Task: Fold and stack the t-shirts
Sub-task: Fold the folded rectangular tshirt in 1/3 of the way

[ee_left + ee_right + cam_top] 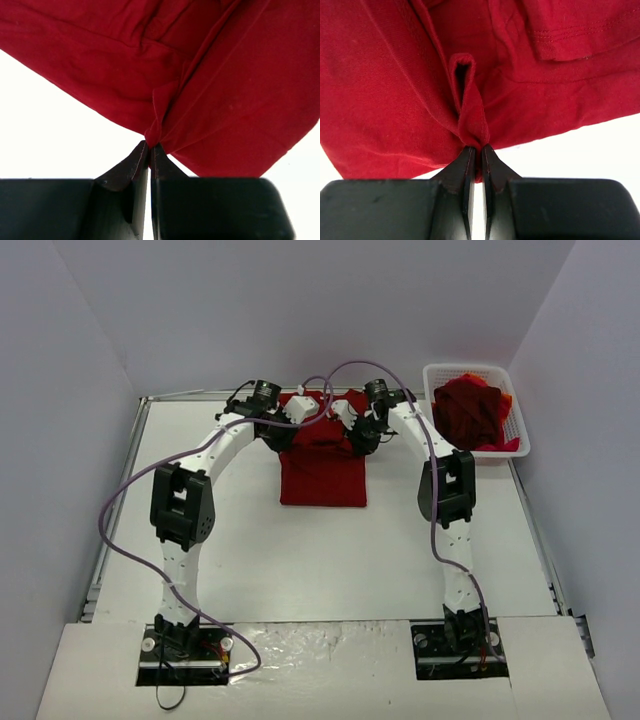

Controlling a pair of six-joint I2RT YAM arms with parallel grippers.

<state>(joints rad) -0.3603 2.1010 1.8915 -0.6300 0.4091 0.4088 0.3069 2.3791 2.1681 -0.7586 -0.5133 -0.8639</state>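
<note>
Left gripper (287, 430) and right gripper (356, 436) were each clamped on the same dark red t-shirt (322, 478), which lay on the white table (250, 540) in the upper middle of the overhead frame. They met the cloth on its upper left and upper right. Below them the shirt spread toward the bottom of the frame as a flat, roughly rectangular panel, while its upper part was bunched beneath the two wrists.

In the left wrist view the black fingertips (142, 160) were pressed together on a small gathered pinch of fabric at mid-frame, and the cloth fanned upward and to the right from there. In the right wrist view the fingertips (492, 162) squeezed the base of a narrow upright fold, and a stitched hem crossed the upper right corner.

At the upper right of the overhead frame a white mesh basket (470, 368) held a heap of t-shirts (470, 412), mostly dark red, with brighter red-orange cloth showing along its right side.
</note>
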